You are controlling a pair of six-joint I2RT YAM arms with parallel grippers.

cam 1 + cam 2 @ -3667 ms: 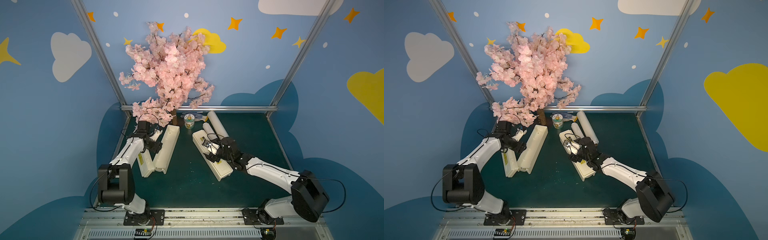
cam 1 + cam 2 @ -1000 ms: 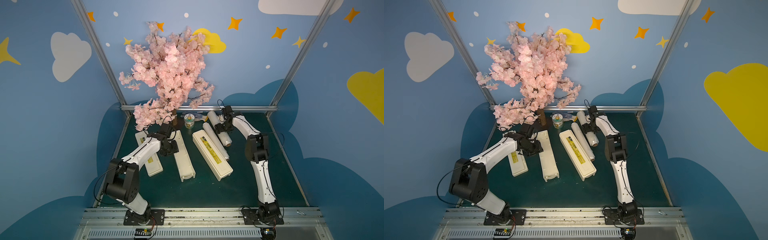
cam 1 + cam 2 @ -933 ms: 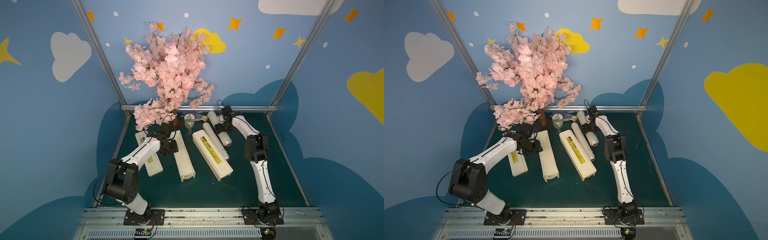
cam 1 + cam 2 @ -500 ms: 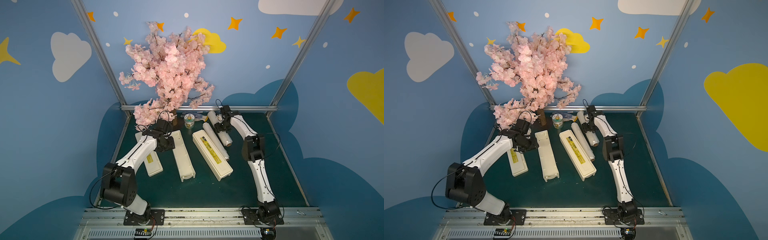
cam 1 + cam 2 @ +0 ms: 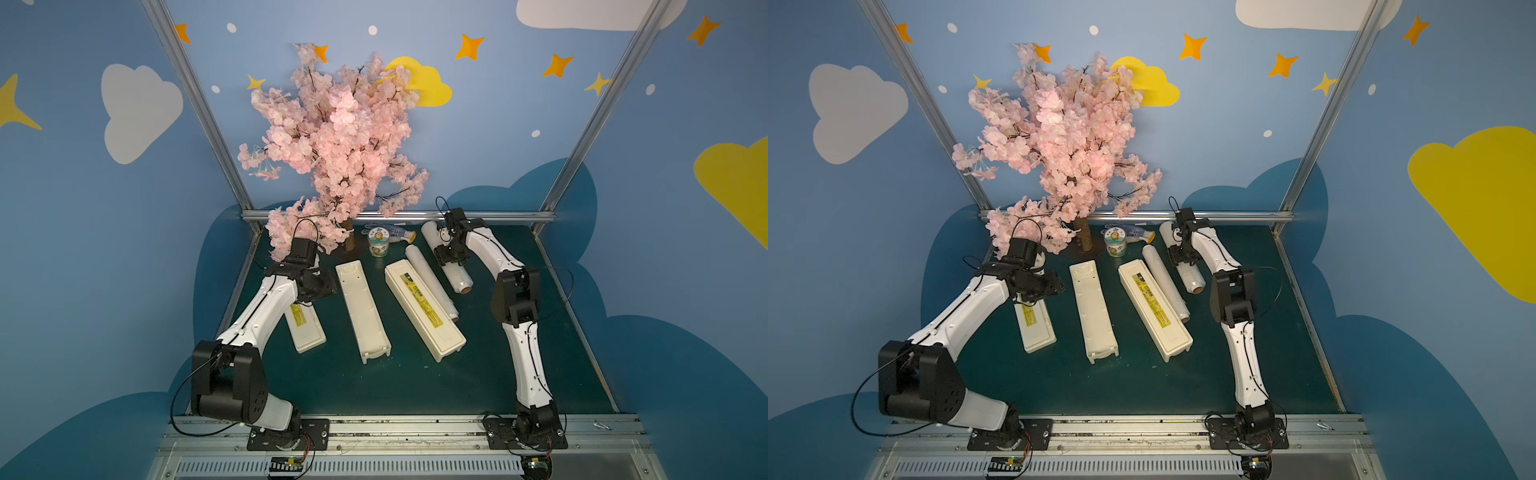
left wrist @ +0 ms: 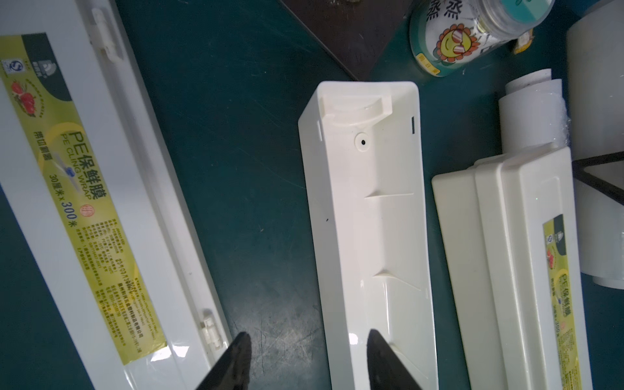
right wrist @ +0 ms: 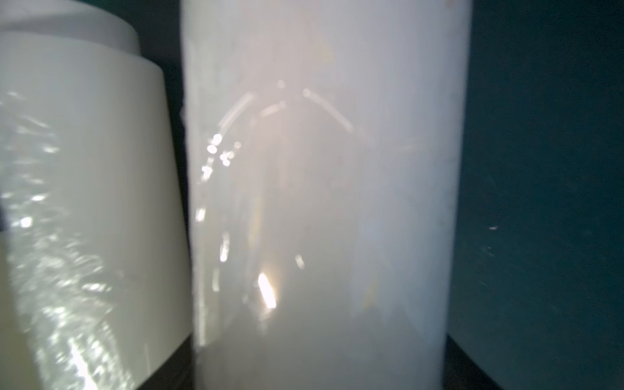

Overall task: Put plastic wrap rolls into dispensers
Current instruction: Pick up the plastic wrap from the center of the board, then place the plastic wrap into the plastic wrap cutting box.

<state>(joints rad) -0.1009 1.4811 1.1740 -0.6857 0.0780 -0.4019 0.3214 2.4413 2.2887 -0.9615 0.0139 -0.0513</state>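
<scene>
Right gripper (image 5: pixel 451 255) straddles the far roll (image 5: pixel 456 277) near the back rail (image 5: pixel 498 216), fingers pressed against both flanks. Lift it level! Left gripper (image 6: pixel 307 358) hovers by the empty dispenser tray (image 5: pixel 361 307), fingers apart.

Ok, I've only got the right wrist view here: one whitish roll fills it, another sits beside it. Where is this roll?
Observer: Back right of the green mat; the right claw grips the outer plastic wrap roll, lying flat there.
Reviewer: Is a dispenser open yet?
Observer: Yes, the middle dispenser tray lies open and empty, its yellow-labelled lid apart beside it.
Reviewer: And the left claw?
Observer: The left claw is open and empty above that tray's edge.
</scene>
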